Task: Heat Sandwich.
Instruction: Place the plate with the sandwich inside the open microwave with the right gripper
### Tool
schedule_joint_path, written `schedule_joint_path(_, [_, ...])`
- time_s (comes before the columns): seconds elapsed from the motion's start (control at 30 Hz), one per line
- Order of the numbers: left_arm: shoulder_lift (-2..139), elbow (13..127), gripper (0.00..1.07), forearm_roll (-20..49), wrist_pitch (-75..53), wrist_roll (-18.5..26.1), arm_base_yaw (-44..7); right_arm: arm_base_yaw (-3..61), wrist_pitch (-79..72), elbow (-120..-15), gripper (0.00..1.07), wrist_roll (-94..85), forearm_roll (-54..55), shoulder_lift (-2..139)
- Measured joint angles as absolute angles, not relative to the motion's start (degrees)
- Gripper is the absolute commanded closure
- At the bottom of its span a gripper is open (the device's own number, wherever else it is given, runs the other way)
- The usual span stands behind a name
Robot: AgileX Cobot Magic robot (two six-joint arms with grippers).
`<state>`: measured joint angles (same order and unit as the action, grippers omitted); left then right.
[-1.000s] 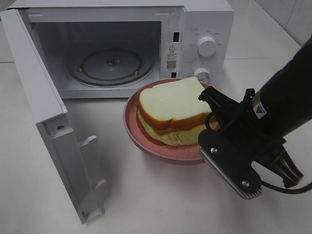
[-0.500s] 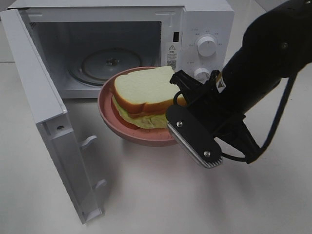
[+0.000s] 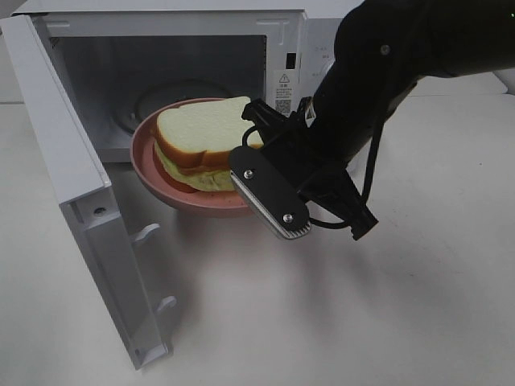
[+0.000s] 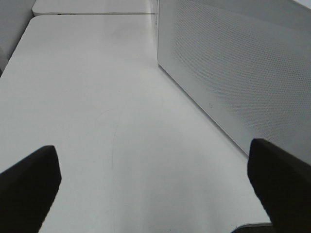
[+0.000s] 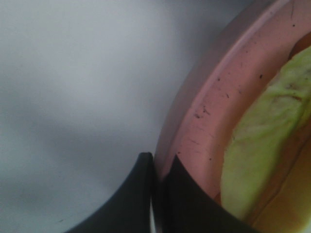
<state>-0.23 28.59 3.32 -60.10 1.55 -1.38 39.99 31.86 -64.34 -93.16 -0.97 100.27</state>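
Left gripper (image 4: pixel 154 182) stands wide apart over the table (image 4: pixel 97 97) beside the microwave (image 4: pixel 233 63). The sandwich (image 3: pixel 205 129), flat on the pink plate (image 3: pixel 145 161) with its long axis across the oven's doorway, now sits at its mouth, further left than before. Right gripper (image 5: pixel 158 165) pinches the plate's rim.

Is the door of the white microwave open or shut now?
Open: the white microwave door stands wide toward the camera, baring the oven's inside.

My right arm (image 3: pixel 386 72) blocks most of the microwave (image 3: pixel 161 20) control panel. Right wrist view: sandwich (image 5: pixel 262 155) and plate (image 5: pixel 204 121) blurred, cut off at the edge. My left fingers (image 4: pixel 29 189) are cropped.
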Motion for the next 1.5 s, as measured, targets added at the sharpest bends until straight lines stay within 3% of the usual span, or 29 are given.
schedule_joint_path(1.5, [-0.23,28.59,0.03,3.32,-60.1,1.55,-1.38,39.71,46.18,-107.95,1.05,-88.81,-6.82,128.57])
